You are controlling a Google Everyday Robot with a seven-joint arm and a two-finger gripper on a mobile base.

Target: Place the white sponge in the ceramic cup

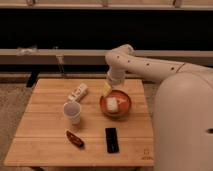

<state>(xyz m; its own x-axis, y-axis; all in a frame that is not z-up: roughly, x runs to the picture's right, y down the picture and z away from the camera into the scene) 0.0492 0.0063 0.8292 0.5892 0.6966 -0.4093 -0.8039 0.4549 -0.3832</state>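
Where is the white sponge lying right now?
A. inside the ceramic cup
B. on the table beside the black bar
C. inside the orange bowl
C: the white sponge lies inside the orange bowl, to the right of the ceramic cup, with the end effector by the bowl's left rim.

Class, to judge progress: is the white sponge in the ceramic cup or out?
Out: the white sponge lies in the orange bowl, apart from the ceramic cup. The gripper hovers at the bowl's rim.
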